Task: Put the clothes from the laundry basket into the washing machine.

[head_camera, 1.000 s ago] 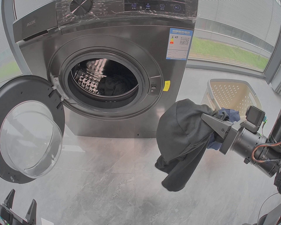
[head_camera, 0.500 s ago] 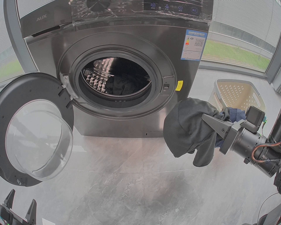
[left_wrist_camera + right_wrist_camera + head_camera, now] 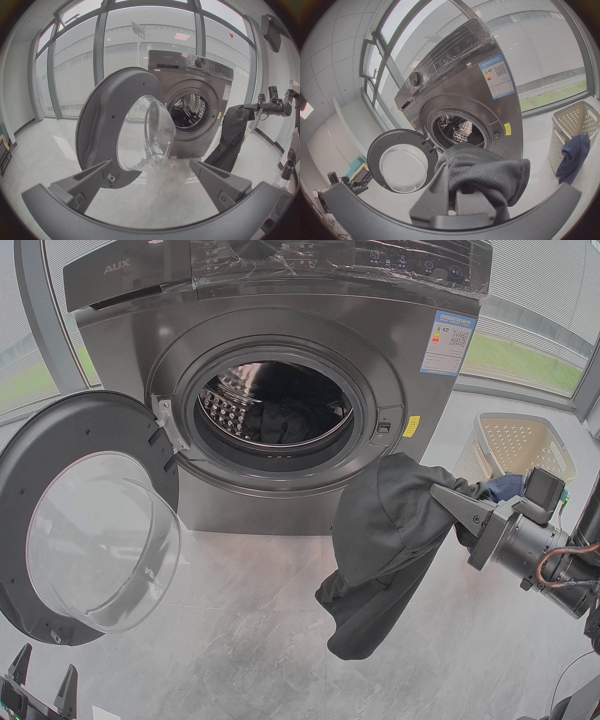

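**Q:** Head view, items?

**A:** Item 1: washing machine [image 3: 300, 321], door [image 3: 81, 515] swung wide to the robot's left, drum mouth [image 3: 275, 409] unobstructed, dark clothes [image 3: 287, 418] already inside. Item 2: dark grey garment [image 3: 381, 521], pinched at its top by the right claw [image 3: 447, 499], held in the air to the right of the drum mouth and lower than it. Item 3: laundry basket [image 3: 525, 440], on the floor beside the machine, with a blue garment [image 3: 503, 485] draped over its rim. Item 4: left claw [image 3: 40, 677], low at the near left.

**Q:** Left wrist view?

**A:** Left claw [image 3: 150, 162]: fingers spread, holding nothing, facing the open door. The grey garment [image 3: 232, 131] hangs beyond it. Its long axis is near vertical, gathered end up at the claw, loose end down close to the floor; contact with the floor cannot be told.

**Q:** Right wrist view?

**A:** Right claw [image 3: 459, 187]: clamped on bunched grey cloth, with the drum mouth [image 3: 459, 131] ahead of it and higher.

**Q:** Step and next move?

**A:** Judged: transfer in hand, garment lifted out of the basket and not yet loaded. The next move calls for raising the claw and carrying it left into the drum mouth, high enough for the trailing end to clear the lip, then releasing. The blue garment remains to be fetched.
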Available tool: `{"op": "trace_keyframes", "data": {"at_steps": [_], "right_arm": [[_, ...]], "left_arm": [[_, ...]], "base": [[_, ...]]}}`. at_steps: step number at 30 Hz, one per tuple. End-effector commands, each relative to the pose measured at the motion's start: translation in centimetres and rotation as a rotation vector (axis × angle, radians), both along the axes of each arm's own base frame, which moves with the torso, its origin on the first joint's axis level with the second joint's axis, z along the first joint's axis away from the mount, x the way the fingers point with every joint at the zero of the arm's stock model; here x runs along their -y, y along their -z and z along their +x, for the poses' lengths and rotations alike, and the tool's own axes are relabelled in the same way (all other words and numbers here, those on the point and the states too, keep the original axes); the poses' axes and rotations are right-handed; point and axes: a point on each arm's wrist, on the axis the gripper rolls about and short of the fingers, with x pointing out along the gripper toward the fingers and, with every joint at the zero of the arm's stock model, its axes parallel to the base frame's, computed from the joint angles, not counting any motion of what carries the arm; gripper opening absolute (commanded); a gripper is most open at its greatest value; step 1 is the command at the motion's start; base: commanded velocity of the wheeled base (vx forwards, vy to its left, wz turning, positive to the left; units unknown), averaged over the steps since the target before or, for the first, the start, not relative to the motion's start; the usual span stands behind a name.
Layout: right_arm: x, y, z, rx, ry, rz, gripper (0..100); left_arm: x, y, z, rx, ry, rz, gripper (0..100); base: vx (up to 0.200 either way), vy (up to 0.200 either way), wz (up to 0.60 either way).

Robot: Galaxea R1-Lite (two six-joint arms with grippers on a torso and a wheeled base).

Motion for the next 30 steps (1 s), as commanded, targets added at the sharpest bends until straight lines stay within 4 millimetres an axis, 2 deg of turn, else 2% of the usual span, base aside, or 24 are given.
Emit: {"op": "trace_keyframes", "data": {"at_steps": [1, 10, 16, 30], "right_arm": [[-0.01, 0.01, 0.00, 0.000, 0.000, 0.000, 0], [-0.09, 0.22, 0.07, -0.007, -0.005, -0.006, 0], [-0.07, 0.19, 0.04, -0.006, -0.005, -0.005, 0], [-0.07, 0.19, 0.04, -0.006, -0.005, -0.005, 0]], "left_arm": [[0.00, 0.48, 0.01, -0.002, 0.000, -0.001, 100], [0.00, 0.48, 0.01, -0.002, 0.000, -0.001, 100], [0.00, 0.48, 0.01, -0.002, 0.000, -0.001, 100], [0.00, 0.48, 0.01, -0.002, 0.000, -0.001, 100]], "base": [[0.000, 0.000, 0.00], [0.000, 0.000, 0.00], [0.000, 0.200, 0.00], [0.000, 0.000, 0.00]]}}
